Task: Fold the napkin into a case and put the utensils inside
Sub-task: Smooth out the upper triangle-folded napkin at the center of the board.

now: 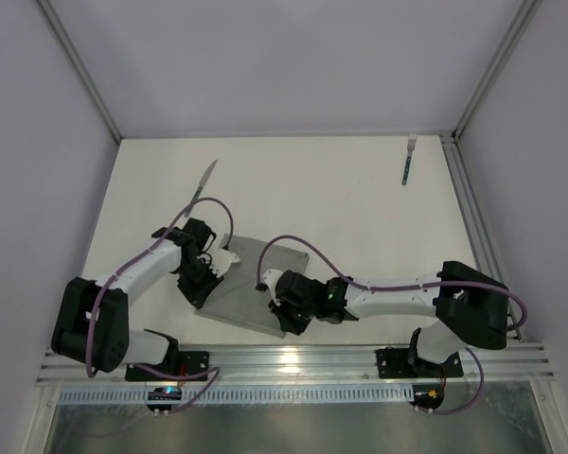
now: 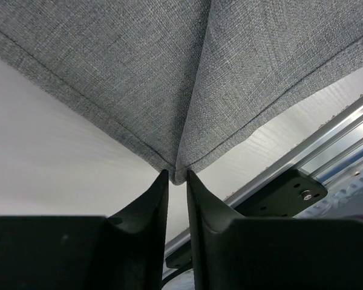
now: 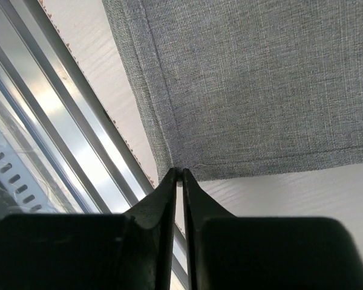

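One knife (image 1: 202, 180) lay far left on the white table (image 1: 331, 208), slim, pale blade slanted toward the back wall, its handle end close beside the left arm and its cable. Two arms reached in from the near edge, each with one claw. The left gripper (image 2: 176, 174) had its jaws drawn to a narrow slit, nipping the near left corner of the single napkin (image 1: 256, 284). From that pinched corner a sharp crease ran straight up through the cloth, which fell away in two slopes on either side. The napkin was plain mid-grey woven fabric with no pattern and a stitched hem along its edges. From above it showed as one slanted four-sided sheet lying between the two claws, just behind the metal rail (image 1: 293, 359) at the table's near edge. Its far right part rose slightly, and a purple cable crossed above it. The right gripper (image 3: 178, 171) was also closed down to a thin slit on the near right corner, where two hemmed edges met at the fingertips, and the cloth there lay flat and smooth. One fork (image 1: 409, 159) lay far right near the back corner, silver tines pointing away and dark bluish handle toward the arms, well apart from the napkin.
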Motion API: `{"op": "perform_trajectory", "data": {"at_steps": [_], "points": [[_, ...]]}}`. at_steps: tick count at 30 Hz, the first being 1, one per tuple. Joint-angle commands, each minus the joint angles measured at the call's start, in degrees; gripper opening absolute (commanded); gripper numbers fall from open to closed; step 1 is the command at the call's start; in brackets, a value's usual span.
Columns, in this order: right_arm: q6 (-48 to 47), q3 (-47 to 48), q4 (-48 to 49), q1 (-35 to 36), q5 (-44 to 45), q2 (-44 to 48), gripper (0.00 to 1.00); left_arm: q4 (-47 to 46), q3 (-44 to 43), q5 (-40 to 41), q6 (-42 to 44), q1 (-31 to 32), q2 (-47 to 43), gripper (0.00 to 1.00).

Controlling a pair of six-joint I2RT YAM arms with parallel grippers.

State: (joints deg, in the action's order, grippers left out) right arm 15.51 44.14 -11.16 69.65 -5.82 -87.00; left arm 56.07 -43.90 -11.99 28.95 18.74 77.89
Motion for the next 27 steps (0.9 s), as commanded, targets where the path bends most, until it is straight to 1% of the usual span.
{"op": "perform_trajectory", "data": {"at_steps": [1,3,4,7,14,16,17,18,21,24,27], "points": [[0.0,1.5,1.1,0.5,0.6,-0.4,0.09,-0.9,0.8,-0.6,0.5,0.2,-0.2,0.17],[-0.1,1.6,1.1,0.5,0.4,-0.4,0.06,-0.8,1.2,-0.6,0.5,0.2,-0.5,0.13],[0.0,1.6,1.1,0.5,0.5,-0.3,0.04,-0.8,1.3,-0.6,0.6,0.2,-0.6,0.08],[-0.2,1.9,0.7,0.5,0.6,0.3,0.03,-0.8,1.3,-0.7,0.6,0.2,-0.7,0.00],[-0.9,2.3,0.0,0.8,0.4,0.8,0.03,-0.4,0.7,-0.4,0.1,0.2,-1.9,0.00],[-1.2,1.9,0.2,1.1,0.6,1.0,0.10,-0.1,0.5,0.0,0.4,0.2,-2.5,0.00],[-1.3,1.8,0.4,1.1,0.6,0.9,0.14,0.0,0.6,0.1,0.4,0.2,-2.5,0.00],[-1.4,1.7,0.5,1.1,0.6,0.8,0.22,-0.1,0.6,0.6,0.5,0.2,-2.5,0.00],[-1.2,1.9,0.0,1.1,0.9,-1.0,0.29,-0.2,0.9,0.8,0.5,0.2,-2.1,0.00],[-0.7,2.4,-0.1,1.1,1.3,-2.7,0.29,-0.5,0.9,0.6,0.1,0.2,-1.9,0.00],[-0.5,2.1,0.2,1.1,2.6,-2.6,0.19,-0.5,0.9,0.7,0.2,0.2,-2.0,0.00]]}}
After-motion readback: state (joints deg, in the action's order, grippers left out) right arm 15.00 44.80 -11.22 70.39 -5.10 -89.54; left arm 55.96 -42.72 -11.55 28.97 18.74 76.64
